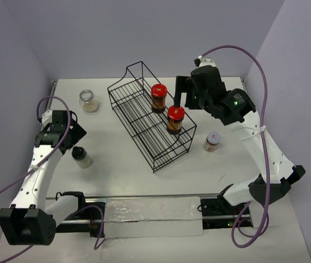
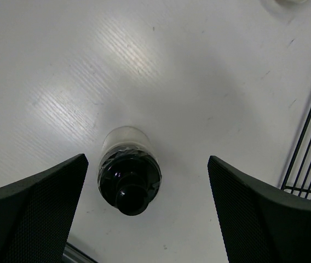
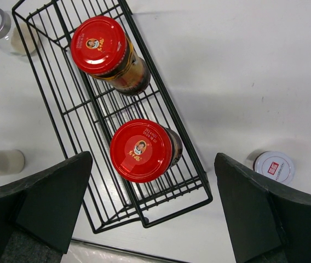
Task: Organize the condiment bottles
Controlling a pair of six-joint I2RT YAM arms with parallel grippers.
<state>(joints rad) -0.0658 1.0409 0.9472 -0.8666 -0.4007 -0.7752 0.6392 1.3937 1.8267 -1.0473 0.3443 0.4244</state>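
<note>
Left gripper (image 2: 147,161) agape over loose black-capped jar (image 2: 129,183), right gripper (image 3: 153,159) agape above rack (image 3: 167,98); red-lidded jars (image 3: 140,150) shelved, white-lidded jar (image 3: 274,166) and pale-filled jar (image 1: 89,101) out.

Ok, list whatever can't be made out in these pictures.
- Far red-lidded jar and near red-lidded jar: label text. The lids hide most of the sides in the right wrist view, and it is too small in the top view.
- White-lidded jar: contents. Its lid covers them in the right wrist view.
- Black-capped jar: cap cut by the left edge, right wrist view.
- Clear jar with pale contents: nearly all cut by the top edge, left wrist view.
</note>
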